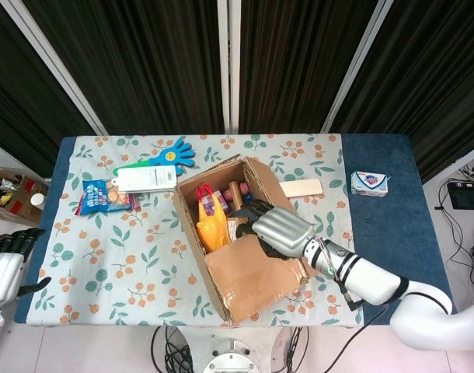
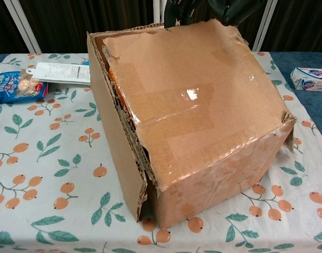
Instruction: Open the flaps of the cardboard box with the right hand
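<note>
You are mid-lift: the right robot hand [image 1: 280, 231] grips the far edge of the near flap [image 2: 192, 100] on the cardboard box [image 1: 238, 241]; next, fold it outward toward you.

One cardboard box [image 1: 245, 249] sits under the right hand [image 1: 280, 230]. Beyond the fingertips, inside it, lies one yellow rubber chicken [image 1: 210, 225]. Well off past the box are one blue hand-shaped clapper [image 1: 171, 153], one white packet [image 1: 146, 179] and one blue snack bag [image 1: 102, 196]. One wooden slat [image 1: 301, 187] and one soap box [image 1: 368, 183] lie to the hand's other side.
</note>
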`<move>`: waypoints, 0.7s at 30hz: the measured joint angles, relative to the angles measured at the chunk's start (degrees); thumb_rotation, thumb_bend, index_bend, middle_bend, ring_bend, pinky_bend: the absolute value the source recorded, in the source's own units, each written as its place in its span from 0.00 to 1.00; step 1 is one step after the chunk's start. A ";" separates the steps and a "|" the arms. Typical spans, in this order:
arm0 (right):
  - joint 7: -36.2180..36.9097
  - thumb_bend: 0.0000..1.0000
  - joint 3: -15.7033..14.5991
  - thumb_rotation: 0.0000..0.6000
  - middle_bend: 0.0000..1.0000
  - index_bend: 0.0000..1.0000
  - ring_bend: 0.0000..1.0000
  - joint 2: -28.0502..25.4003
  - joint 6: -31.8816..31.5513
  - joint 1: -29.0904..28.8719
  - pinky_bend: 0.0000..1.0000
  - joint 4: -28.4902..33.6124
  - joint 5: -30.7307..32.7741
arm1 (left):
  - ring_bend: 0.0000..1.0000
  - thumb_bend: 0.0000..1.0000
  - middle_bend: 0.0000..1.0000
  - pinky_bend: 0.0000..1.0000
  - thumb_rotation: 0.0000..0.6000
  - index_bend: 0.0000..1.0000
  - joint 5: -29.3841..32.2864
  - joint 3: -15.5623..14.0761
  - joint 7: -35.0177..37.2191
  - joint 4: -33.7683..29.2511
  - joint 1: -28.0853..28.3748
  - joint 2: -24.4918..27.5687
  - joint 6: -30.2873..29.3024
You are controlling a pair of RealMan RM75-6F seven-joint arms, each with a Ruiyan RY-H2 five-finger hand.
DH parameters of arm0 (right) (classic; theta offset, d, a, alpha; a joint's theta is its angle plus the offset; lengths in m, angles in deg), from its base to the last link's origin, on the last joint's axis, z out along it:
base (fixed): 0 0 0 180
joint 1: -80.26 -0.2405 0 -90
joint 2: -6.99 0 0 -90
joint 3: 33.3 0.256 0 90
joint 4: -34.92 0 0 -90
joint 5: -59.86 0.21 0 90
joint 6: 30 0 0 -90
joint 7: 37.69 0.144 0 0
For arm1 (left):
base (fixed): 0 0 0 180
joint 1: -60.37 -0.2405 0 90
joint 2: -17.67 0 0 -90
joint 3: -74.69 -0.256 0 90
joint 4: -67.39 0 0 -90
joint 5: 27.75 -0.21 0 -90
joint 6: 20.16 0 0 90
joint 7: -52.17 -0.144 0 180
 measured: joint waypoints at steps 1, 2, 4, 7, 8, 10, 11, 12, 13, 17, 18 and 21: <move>1.33 1.00 0.34 1.00 0.40 0.32 0.01 -0.82 -0.12 0.81 0.00 0.64 -1.79 | 0.16 0.00 0.17 0.25 1.00 0.18 0.06 0.03 -0.13 -0.14 0.03 0.08 0.01; 2.72 1.00 0.66 1.00 0.41 0.31 0.01 -1.66 -0.22 1.62 0.00 1.31 -3.59 | 0.16 0.00 0.17 0.25 1.00 0.18 0.07 0.03 -0.26 -0.23 0.04 0.11 0.02; 6.35 1.00 1.23 1.00 0.41 0.29 0.02 -3.61 -0.36 3.38 0.00 2.86 -7.45 | 0.16 0.00 0.17 0.25 1.00 0.18 0.04 -0.03 -0.53 -0.52 0.07 0.15 0.04; 12.35 1.00 1.79 1.00 0.41 0.26 0.02 -6.43 -0.90 5.93 0.00 4.89 -13.65 | 0.16 0.00 0.17 0.25 1.00 0.18 -0.05 -0.13 0.23 -1.05 0.10 0.23 0.15; 13.37 1.00 1.83 1.00 0.41 0.26 0.02 -6.91 -1.13 6.39 0.00 5.16 -14.93 | 0.16 0.00 0.17 0.25 1.00 0.18 -0.11 -0.16 0.70 -1.24 0.12 0.31 0.18; 16.79 1.00 1.82 1.00 0.41 0.26 0.02 -8.55 -2.29 7.98 0.00 5.96 -19.71 | 0.16 0.00 0.17 0.25 1.00 0.18 -0.32 -0.20 1.50 -1.63 0.16 0.55 0.17; 18.22 1.00 1.71 1.00 0.41 0.25 0.02 -9.25 -2.90 8.65 0.00 6.23 -21.86 | 0.16 0.00 0.17 0.25 1.00 0.18 -0.40 -0.21 1.44 -1.70 0.18 0.62 0.13; 20.13 1.00 1.44 1.00 0.42 0.25 0.02 -10.18 -3.78 9.50 0.00 6.52 -24.78 | 0.16 0.00 0.17 0.25 1.00 0.18 -0.48 -0.21 1.21 -1.80 0.20 0.69 0.08; 21.59 1.00 1.15 1.00 0.42 0.24 0.03 -10.87 -4.50 10.12 0.00 6.72 -27.01 | 0.16 0.00 0.17 0.25 1.00 0.18 -0.57 -0.22 0.90 -1.96 0.22 0.76 0.02; 28.63 1.00 -0.91 1.00 0.43 0.20 0.03 -13.82 -8.87 12.72 0.00 7.26 -36.60 | 0.16 0.00 0.17 0.25 1.00 0.18 -0.91 -0.33 0.17 -2.81 0.22 0.98 -0.29; 30.69 1.00 -1.71 1.00 0.43 0.19 0.04 -14.72 -10.69 13.49 0.00 7.26 -39.43 | 0.16 0.00 0.17 0.25 1.00 0.18 -0.94 -0.33 0.21 -3.01 0.20 1.00 -0.35; 34.97 1.00 -3.85 1.00 0.44 0.17 0.04 -16.97 -16.04 15.43 0.00 6.85 -46.04 | 0.16 0.00 0.17 0.25 1.00 0.18 -1.35 -0.31 0.89 -3.80 0.23 1.12 -0.62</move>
